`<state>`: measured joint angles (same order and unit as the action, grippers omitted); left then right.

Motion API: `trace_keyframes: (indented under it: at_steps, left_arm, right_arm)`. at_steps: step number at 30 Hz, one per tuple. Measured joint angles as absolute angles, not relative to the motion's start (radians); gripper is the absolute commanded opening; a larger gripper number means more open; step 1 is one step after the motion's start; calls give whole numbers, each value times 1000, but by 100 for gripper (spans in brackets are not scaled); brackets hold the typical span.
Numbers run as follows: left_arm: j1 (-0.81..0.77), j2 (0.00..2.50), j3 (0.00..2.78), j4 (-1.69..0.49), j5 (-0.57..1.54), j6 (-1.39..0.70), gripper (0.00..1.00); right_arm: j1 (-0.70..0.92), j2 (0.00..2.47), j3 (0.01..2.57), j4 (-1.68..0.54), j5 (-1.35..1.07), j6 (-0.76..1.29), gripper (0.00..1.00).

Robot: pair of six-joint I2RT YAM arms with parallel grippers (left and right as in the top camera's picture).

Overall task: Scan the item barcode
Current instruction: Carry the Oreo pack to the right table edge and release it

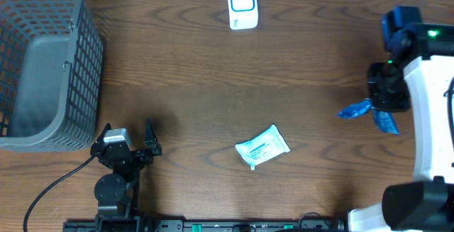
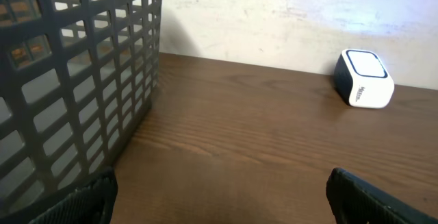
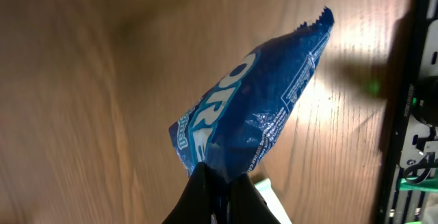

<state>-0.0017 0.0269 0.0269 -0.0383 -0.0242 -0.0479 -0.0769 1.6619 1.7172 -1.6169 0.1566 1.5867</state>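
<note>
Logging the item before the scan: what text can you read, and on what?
"OR", large white letters, cut off, on the blue packet.
Small print on that packet: too small to read.
Print on the white pouch: too blurred.
Marking on the white scanner: unreadable.

Grey mesh basket (image 2: pixel 156 39) left, white scanner (image 2: pixel 364 78) at the far edge, wooden table (image 2: pixel 260 142).

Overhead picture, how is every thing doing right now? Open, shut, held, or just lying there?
left gripper: open, holding nothing.
right gripper: shut on the blue packet.
blue packet: pinched near its middle by the right gripper.
white packet: lying flat on the table, untouched.
scanner: sitting at the table's far edge, nothing in front of it.
basket: upright, nothing seen inside.
</note>
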Motion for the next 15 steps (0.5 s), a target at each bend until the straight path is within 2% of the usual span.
trace_keyframes:
  at_steps: [7, 15]
  left_arm:
    - [-2, 27, 27, -38, -25, -48, 98]
    - [-2, 27, 27, -38, -25, -48, 98]
  right_arm:
    - [-283, 1813, 1717, -1550, 224, 1594, 2]
    - [-387, 1960, 1716, -1411, 337, 1595, 1]
